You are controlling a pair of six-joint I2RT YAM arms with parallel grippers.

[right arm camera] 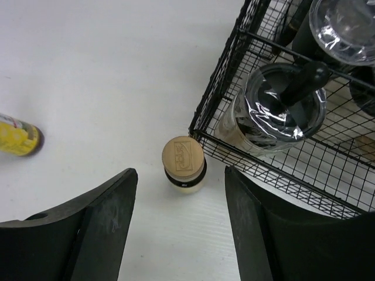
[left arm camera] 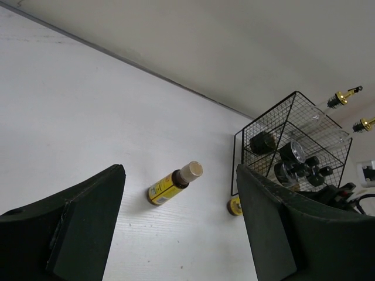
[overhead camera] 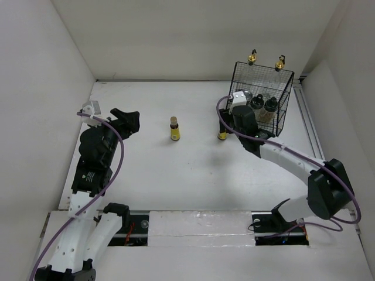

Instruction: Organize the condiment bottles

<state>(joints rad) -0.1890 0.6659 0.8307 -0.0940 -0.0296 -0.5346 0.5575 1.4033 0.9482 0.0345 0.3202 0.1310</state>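
A small yellow brown-capped bottle (overhead camera: 174, 129) stands alone mid-table; it also shows in the left wrist view (left arm camera: 167, 188) and at the left edge of the right wrist view (right arm camera: 17, 134). A second one (overhead camera: 222, 134) stands against the near left corner of the black wire basket (overhead camera: 287, 108). My right gripper (overhead camera: 229, 126) is open just above it, its cap (right arm camera: 183, 155) lying ahead between the fingers. The basket holds dark-lidded shaker jars (overhead camera: 256, 102) (right arm camera: 281, 108) and two tall glass bottles with gold pourers (overhead camera: 252, 57). My left gripper (overhead camera: 133, 121) is open and empty, left of the lone bottle.
White walls close in the table at the left, back and right. The basket stands in the back right corner (left arm camera: 240, 152). A metal rail (overhead camera: 205, 225) runs along the near edge by the arm bases.
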